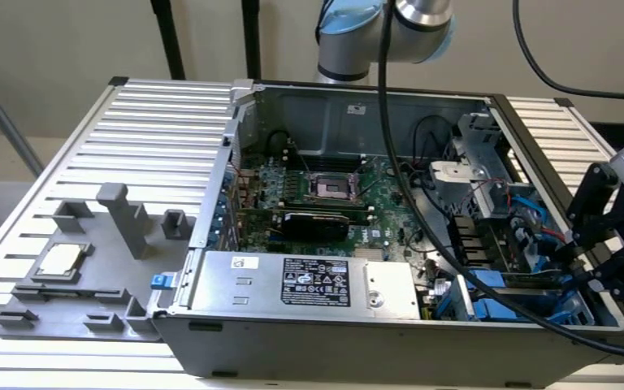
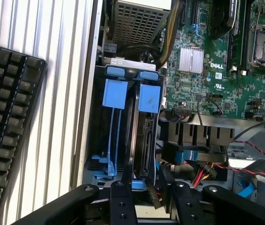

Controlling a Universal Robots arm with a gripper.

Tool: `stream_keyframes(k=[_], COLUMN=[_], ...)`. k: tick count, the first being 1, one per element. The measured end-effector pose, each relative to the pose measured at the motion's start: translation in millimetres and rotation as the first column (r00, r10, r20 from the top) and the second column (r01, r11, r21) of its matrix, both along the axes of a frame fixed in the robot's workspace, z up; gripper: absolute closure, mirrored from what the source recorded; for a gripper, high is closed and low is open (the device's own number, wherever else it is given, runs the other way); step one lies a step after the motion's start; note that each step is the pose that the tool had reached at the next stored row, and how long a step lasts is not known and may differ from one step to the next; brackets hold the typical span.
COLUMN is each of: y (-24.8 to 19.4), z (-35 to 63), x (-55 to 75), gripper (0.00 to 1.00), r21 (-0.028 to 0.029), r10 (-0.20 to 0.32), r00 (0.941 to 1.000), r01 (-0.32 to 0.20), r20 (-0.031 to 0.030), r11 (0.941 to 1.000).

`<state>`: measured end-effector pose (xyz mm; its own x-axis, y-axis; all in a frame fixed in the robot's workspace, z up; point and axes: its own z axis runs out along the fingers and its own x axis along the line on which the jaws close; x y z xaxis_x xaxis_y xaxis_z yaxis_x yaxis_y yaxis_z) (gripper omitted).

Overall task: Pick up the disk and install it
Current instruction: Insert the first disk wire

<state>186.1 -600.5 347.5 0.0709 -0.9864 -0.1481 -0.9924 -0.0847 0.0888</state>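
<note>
The gripper [image 1: 600, 272] hangs at the right edge of the exterior view, over the drive bay in the lower right corner of the case [image 1: 399, 353]. In the wrist view its jaws [image 2: 146, 187] are part open around the disk [image 2: 145, 140]. The disk stands on edge in the bay between them, beside a blue carrier [image 2: 114, 93].
</note>
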Motion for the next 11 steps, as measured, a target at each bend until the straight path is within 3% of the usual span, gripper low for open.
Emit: stream_keyframes(k=[7, 8, 11], y=[0.0, 0.0, 0.0], z=[0.0, 0.0, 0.0], x=[0.9, 0.9, 0.9], gripper=[0.65, 0.73, 0.73], r21=[0.001, 0.001, 0.0012], r10=[0.004, 0.005, 0.007], r00=[1.0, 1.0, 1.0], r01=[-0.004, -0.005, -0.007], r20=[-0.0002, -0.0004, -0.001], r11=[1.0, 1.0, 1.0])
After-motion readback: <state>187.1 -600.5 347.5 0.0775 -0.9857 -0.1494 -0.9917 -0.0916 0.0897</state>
